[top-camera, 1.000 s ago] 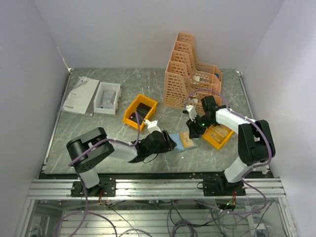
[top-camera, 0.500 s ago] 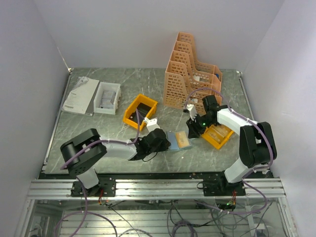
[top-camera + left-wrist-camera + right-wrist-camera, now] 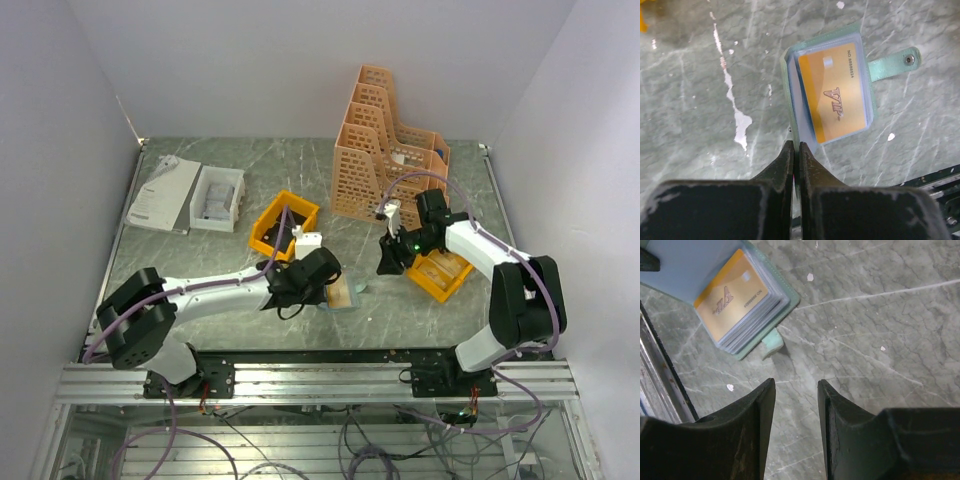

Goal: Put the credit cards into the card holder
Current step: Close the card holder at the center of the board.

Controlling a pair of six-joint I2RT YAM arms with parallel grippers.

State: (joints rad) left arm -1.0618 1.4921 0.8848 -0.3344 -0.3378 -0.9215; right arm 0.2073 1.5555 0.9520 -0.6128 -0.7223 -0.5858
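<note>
The card holder (image 3: 791,95), a soft grey-green wallet, hangs open from my left gripper (image 3: 795,146), which is shut on its cover edge. An orange credit card (image 3: 836,92) marked VIP sits in its clear sleeve, and the snap strap (image 3: 892,62) sticks out to the side. From above, the card holder (image 3: 343,294) is tilted just off the table beside the left gripper (image 3: 325,284). My right gripper (image 3: 388,263) stands open and empty over bare table, a little right of the holder. Its wrist view shows the card holder (image 3: 786,304) and card (image 3: 732,302) at upper left.
An orange-yellow bin (image 3: 447,284) with tan contents lies under the right arm. Another orange-yellow bin (image 3: 283,226) sits behind the left gripper. A tall orange file rack (image 3: 385,150) stands at the back, a white box (image 3: 217,197) and papers (image 3: 163,193) at back left.
My left gripper has shut on the holder's edge and raised it, tilting it and drawing it left. The right gripper has drawn back slightly, still open.
</note>
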